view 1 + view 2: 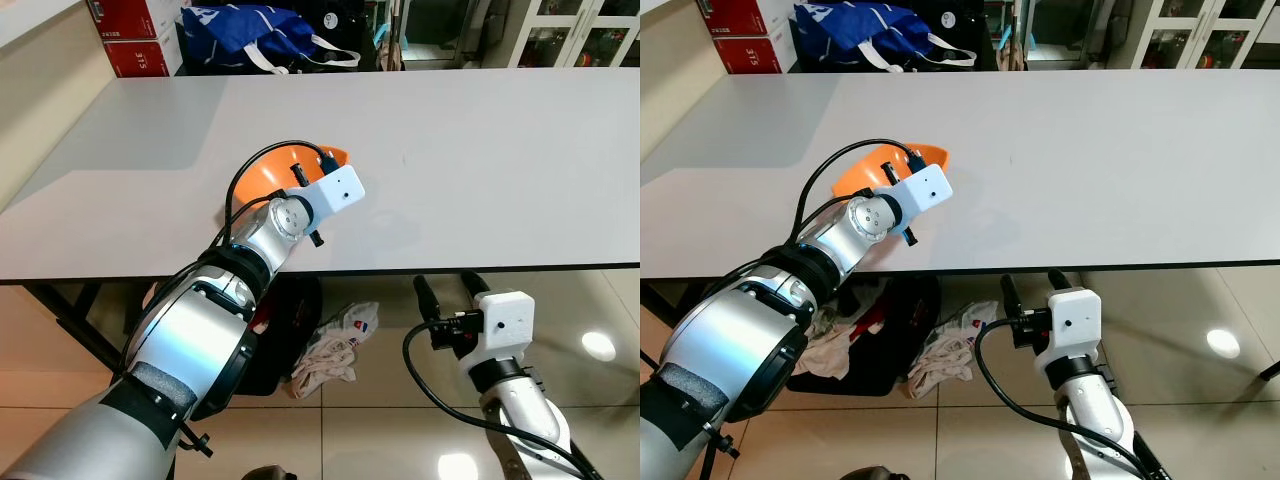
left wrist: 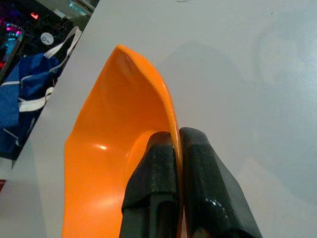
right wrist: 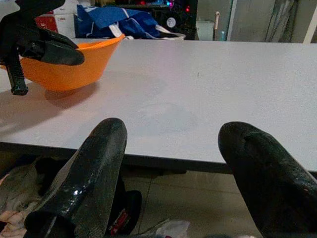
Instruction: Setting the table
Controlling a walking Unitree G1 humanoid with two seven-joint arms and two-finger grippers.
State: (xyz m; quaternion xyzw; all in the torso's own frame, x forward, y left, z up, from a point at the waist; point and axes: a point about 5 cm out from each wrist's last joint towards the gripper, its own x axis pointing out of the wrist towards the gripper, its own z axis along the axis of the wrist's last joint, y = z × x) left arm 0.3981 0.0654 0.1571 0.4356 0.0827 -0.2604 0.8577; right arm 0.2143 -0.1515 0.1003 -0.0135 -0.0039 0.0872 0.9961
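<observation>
While the left gripper [image 1: 318, 168] pinches the orange bowl's [image 1: 268, 176] rim near the white table's [image 1: 480, 150] front edge, the right gripper [image 1: 449, 291] hangs wide below it. Left wrist view: bowl interior looks empty. Red boxes' [image 1: 132, 38] lettering is partly readable.

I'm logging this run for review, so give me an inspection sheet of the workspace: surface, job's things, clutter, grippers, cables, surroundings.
Surface: white table, bare apart from the bowl.
Job's things: orange bowl near the table's front edge, on the robot's left side.
Clutter: clothes and a dark bag on the floor under the table.
Grippers: left gripper shut on the bowl's rim, one finger inside, one outside; right gripper open, below and in front of the table edge, holding nothing.
Cables: black cable looping over the left wrist; another at the right wrist.
Surroundings: blue bag and red boxes beyond the far edge; cabinets behind.
</observation>
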